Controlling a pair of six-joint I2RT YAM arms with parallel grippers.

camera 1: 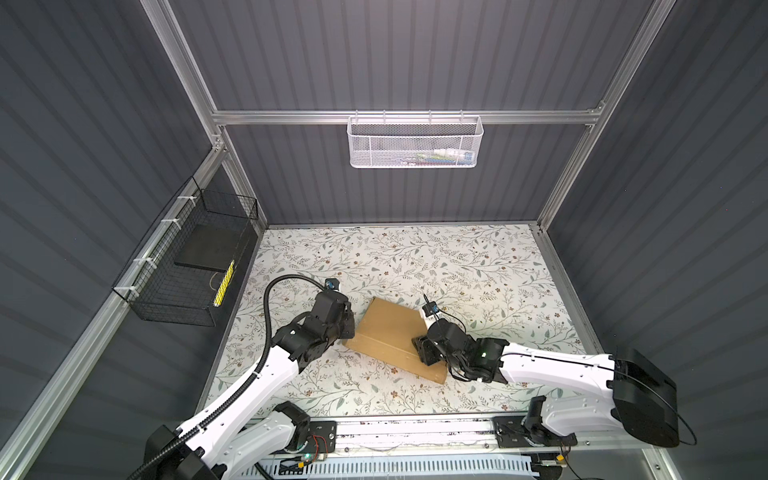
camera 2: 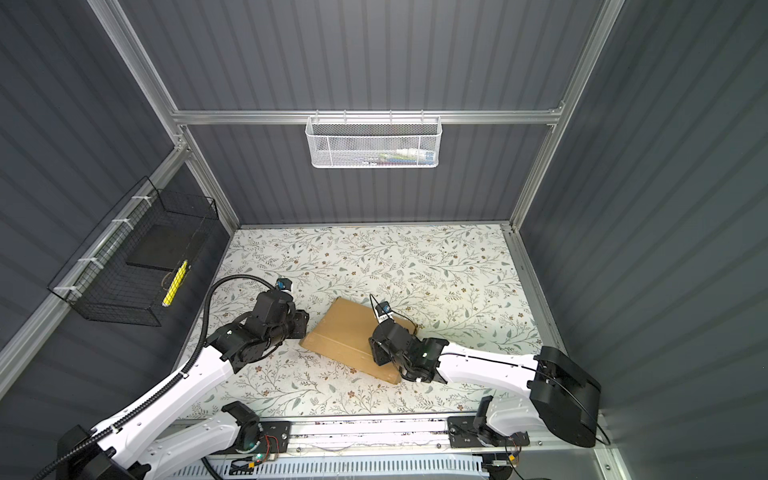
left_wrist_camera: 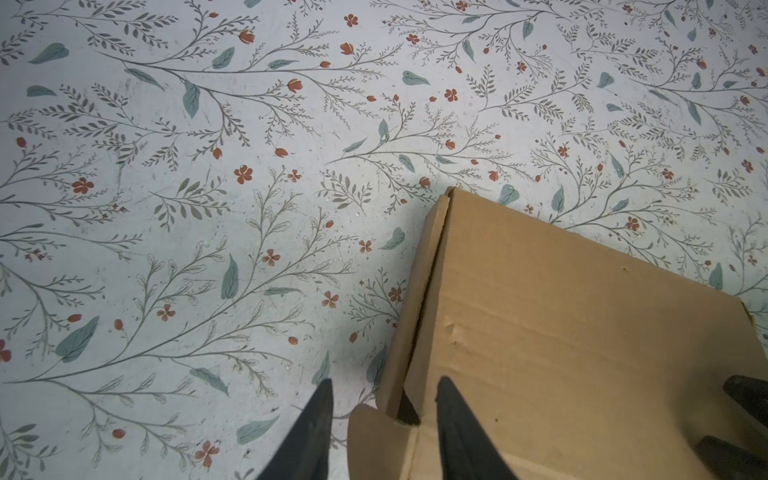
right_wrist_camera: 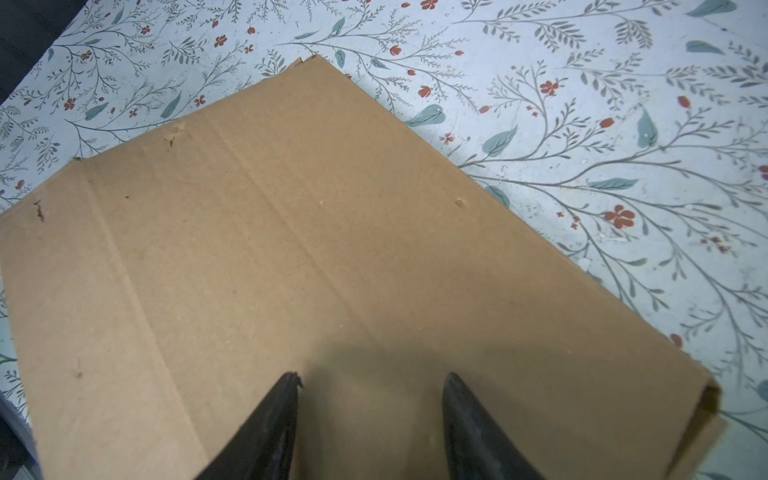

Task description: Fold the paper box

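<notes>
Both grippers stand parted, clamping nothing. The left gripper point(left_wrist_camera: 385, 379) straddles a corner of the one plain brown corrugated cardboard box point(camera 1: 386, 332): one black finger point(left_wrist_camera: 320, 419) is over the flower-printed tabletop point(left_wrist_camera: 208, 208) and the other over the lid, with the side wall and one rounded tab point(left_wrist_camera: 374, 440) between them. The right gripper point(right_wrist_camera: 372, 374) has both fingertips over the lid, which stretches ahead of them; contact cannot be told. The box lies not fully closed between the two grippers.
</notes>
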